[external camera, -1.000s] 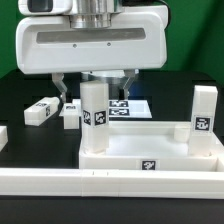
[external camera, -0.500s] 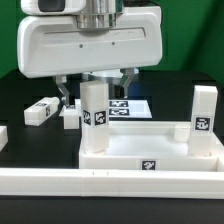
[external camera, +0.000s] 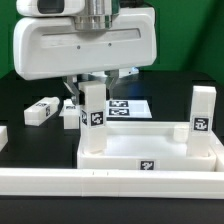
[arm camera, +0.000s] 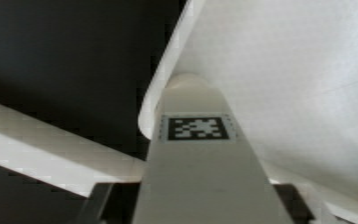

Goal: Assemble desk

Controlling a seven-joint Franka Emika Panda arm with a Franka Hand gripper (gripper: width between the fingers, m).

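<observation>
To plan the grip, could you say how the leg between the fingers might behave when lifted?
The leg looks like stiff, light plastic. Its smooth flat sides may slip. Standing tall and narrow, it could tip if nudged.

Arm: the white wrist housing (external camera: pixel 85 40) is hanging upright, towards the exterior view's left.
Gripper: the two-finger gripper (external camera: pixel 92 92) is pointing straight down.
Fingers: the dark fingers (external camera: pixel 71 98) are clamping the upright white square block leg (external camera: pixel 93 125) near its top.
Pads: the dark pads (arm camera: pixel 119 205) are touching both sides of that leg.
</observation>
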